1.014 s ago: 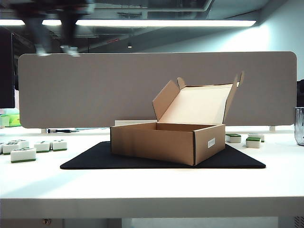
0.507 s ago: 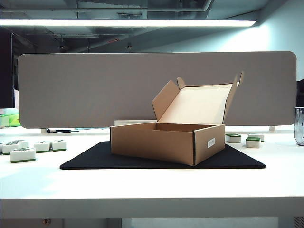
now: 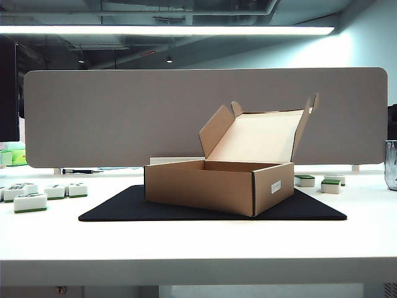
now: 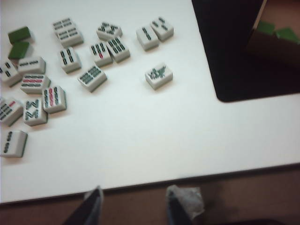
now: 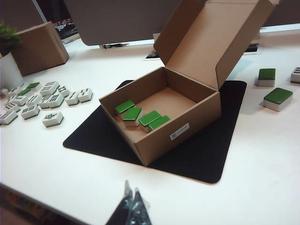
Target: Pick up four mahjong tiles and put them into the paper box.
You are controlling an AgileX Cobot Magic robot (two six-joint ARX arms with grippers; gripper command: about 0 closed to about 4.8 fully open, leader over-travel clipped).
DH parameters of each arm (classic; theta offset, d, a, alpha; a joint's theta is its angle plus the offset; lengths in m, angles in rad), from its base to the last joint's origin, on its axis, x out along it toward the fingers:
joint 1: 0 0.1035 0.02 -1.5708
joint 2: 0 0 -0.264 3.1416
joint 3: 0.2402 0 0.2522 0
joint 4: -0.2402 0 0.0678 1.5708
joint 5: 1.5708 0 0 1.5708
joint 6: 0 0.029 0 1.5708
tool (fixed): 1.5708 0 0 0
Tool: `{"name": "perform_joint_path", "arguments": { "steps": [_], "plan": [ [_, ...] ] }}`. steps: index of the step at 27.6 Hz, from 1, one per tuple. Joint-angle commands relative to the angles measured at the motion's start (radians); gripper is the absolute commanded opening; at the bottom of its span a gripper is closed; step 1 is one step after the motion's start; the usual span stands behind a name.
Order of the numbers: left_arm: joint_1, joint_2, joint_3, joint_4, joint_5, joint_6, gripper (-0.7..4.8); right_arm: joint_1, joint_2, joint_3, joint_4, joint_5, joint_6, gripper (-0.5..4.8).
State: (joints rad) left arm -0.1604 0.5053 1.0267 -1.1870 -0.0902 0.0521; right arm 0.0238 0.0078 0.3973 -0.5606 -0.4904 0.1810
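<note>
I see four mahjong tiles point(image 5: 140, 114) inside the paper box point(image 5: 185, 123), on the mat point(image 5: 206, 154). My left gripper point(image 4: 140, 206), fingers parted and empty, hangs off the bench point(image 4: 140, 140) edge; my right gripper point(image 5: 131, 206) is pinched together, empty.

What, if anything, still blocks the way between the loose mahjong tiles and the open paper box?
Nothing visible: the paper box stands open, four mahjong tiles already inside; left hand and right hand hang back near the table edge.

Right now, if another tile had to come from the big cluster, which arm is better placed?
Left. The left gripper hangs, jaws apart and empty, at the table edge by the loose tiles; the right gripper, shut, faces the paper box instead.
</note>
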Motion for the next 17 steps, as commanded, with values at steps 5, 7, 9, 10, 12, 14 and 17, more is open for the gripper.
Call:
{"name": "perform_joint_path", "arguments": {
  "steps": [5,7,9,10,12,14,17],
  "plan": [
    [-0.021,0.002,-0.157,0.249,0.087,-0.003,1.82,0.0,-0.008,-0.131,0.18,0.002,0.09,-0.01],
    [-0.021,0.003,-0.209,0.378,0.095,0.001,1.8,0.0,-0.008,-0.159,0.204,0.002,0.127,-0.01],
    [-0.021,0.006,-0.254,0.464,0.102,0.001,1.41,0.0,-0.008,-0.175,0.201,0.002,0.141,-0.01],
    [-0.021,0.008,-0.283,0.502,0.105,0.001,0.83,0.0,-0.008,-0.179,0.198,-0.001,0.141,-0.01],
    [-0.021,0.022,-0.328,0.541,0.106,0.004,-0.09,0.0,-0.008,-0.179,0.187,-0.001,0.14,-0.01],
    [-0.021,0.042,-0.361,0.555,0.118,0.004,-0.06,0.0,-0.008,-0.179,0.188,-0.002,0.14,-0.01],
    [-0.021,0.074,-0.397,0.566,0.12,0.004,-0.06,0.001,-0.008,-0.179,0.188,-0.001,0.14,-0.01]
  ]
}}
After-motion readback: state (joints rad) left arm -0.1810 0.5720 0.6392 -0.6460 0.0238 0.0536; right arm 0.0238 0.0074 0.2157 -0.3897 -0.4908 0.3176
